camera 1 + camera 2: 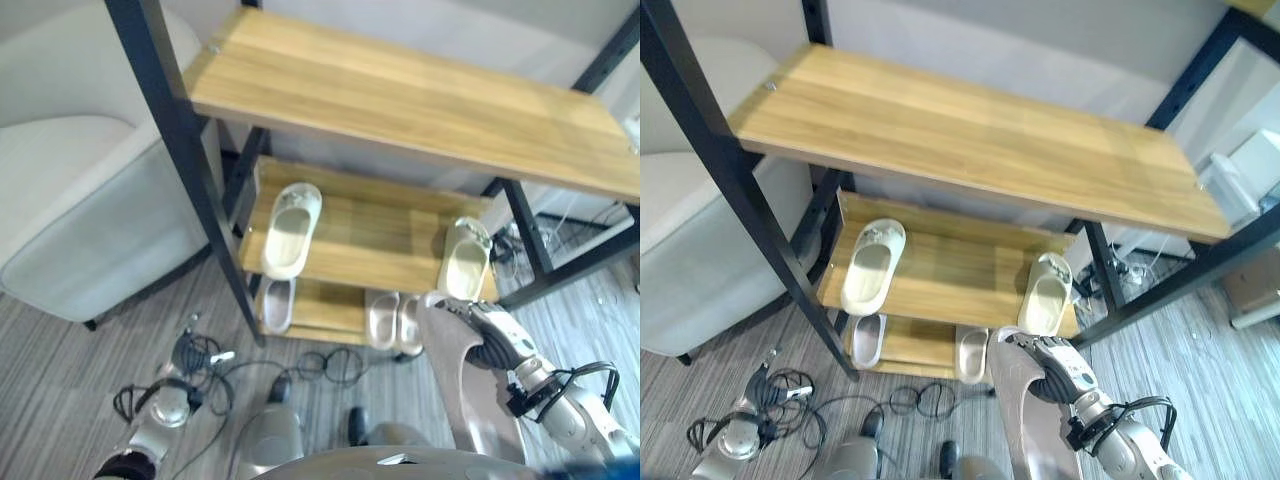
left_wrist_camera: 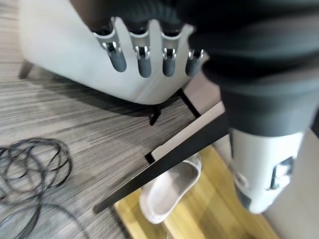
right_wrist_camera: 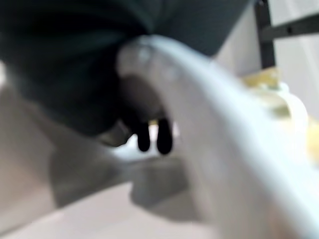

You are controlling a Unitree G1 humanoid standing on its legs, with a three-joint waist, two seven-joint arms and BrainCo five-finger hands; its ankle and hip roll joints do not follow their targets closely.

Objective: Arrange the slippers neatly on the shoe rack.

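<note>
While right hand (image 1: 497,345) grips grey slipper (image 1: 462,385) at 5 o'clock, cream pair sits on rack (image 1: 380,235) middle shelf: one (image 1: 290,228) at 10, other (image 1: 466,258) at 2. Left hand (image 2: 149,52) relaxed, holding nothing. Risk: held slipper clips shelf edge or knocks 2 o'clock slipper off during approach.
</note>
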